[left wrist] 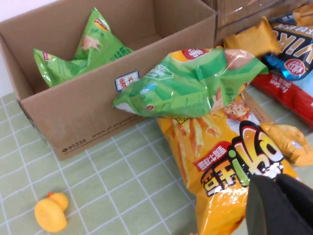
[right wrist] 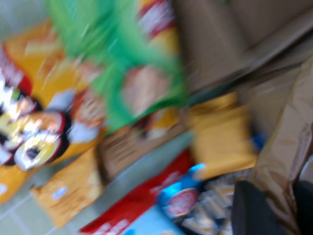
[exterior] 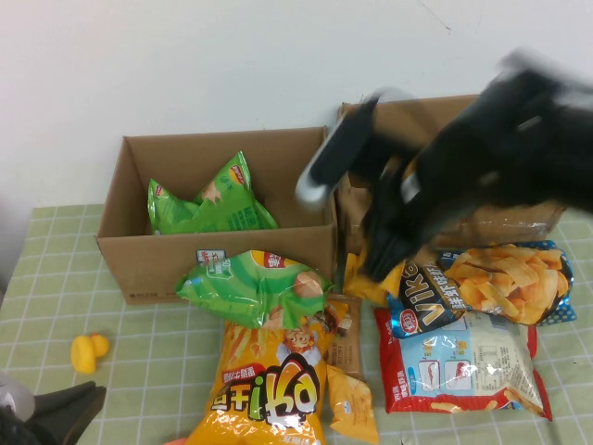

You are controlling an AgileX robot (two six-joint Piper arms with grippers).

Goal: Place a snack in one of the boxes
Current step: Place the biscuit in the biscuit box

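Note:
Two open cardboard boxes stand at the back. The left box (exterior: 139,250) holds a green snack bag (exterior: 213,204); the right box (exterior: 435,109) is mostly hidden by my right arm. My right gripper (exterior: 382,260) hangs in front of the right box, blurred, above the snack pile. In the right wrist view the right gripper (right wrist: 281,205) is shut on a glossy brown snack bag (right wrist: 281,147), which shows between its dark fingers. My left gripper (exterior: 56,413) is held up at the near left corner, and the left wrist view shows the left gripper (left wrist: 281,205) shut and empty.
Loose snacks lie before the boxes: a green bag (exterior: 250,287), a big yellow bag (exterior: 273,380), a blue chips bag (exterior: 491,287), a red and white bag (exterior: 463,362) and a small orange packet (exterior: 352,403). A yellow rubber duck (exterior: 88,352) sits on the checked cloth at the left.

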